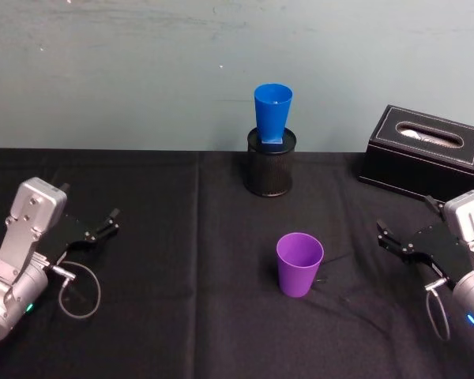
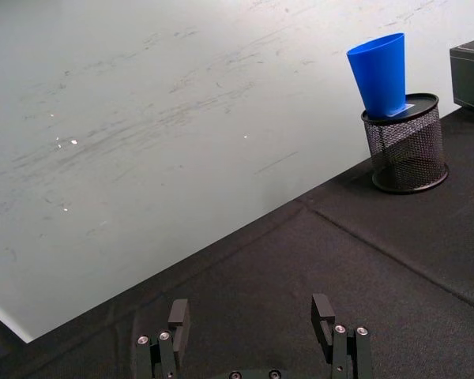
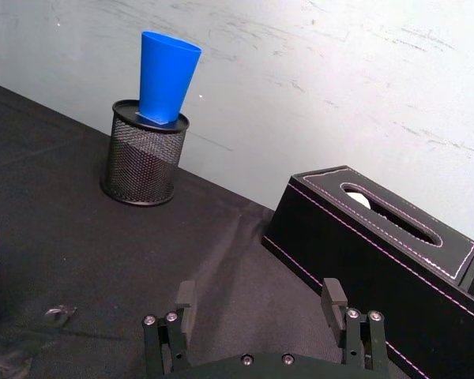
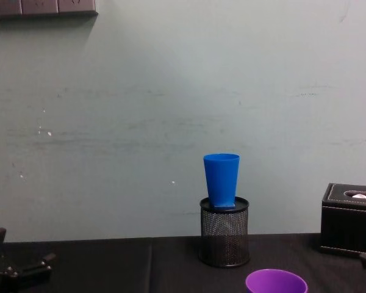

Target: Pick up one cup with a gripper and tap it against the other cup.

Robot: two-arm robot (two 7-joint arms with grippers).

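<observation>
Purple plastic stands out first: the purple cup [image 1: 299, 263] sits upright on the black-covered bench [image 1: 166, 324], mouth up, a little below and right of the centre of my head view, with nothing touching it. In the chest view its rim just shows at the bottom edge, right of centre. Above it in the head view, near the back edge of the bench, the blue cup [image 1: 272, 113] is perched mouth up on the top of a black mesh pen holder [image 1: 270, 166], its base resting on the flat closed top and its whole body standing clear above. A black tissue box [image 1: 426, 154] lies at the right edge of the frame, well apart from both cups. My left gripper [image 1: 110, 222] is at the middle left of the head view, low over the cloth, its jaws wide apart and holding nothing. My right gripper [image 1: 383, 236] is at the middle right, pointing in toward the purple cup but well short of it, its jaws also spread wide and holding nothing.
</observation>
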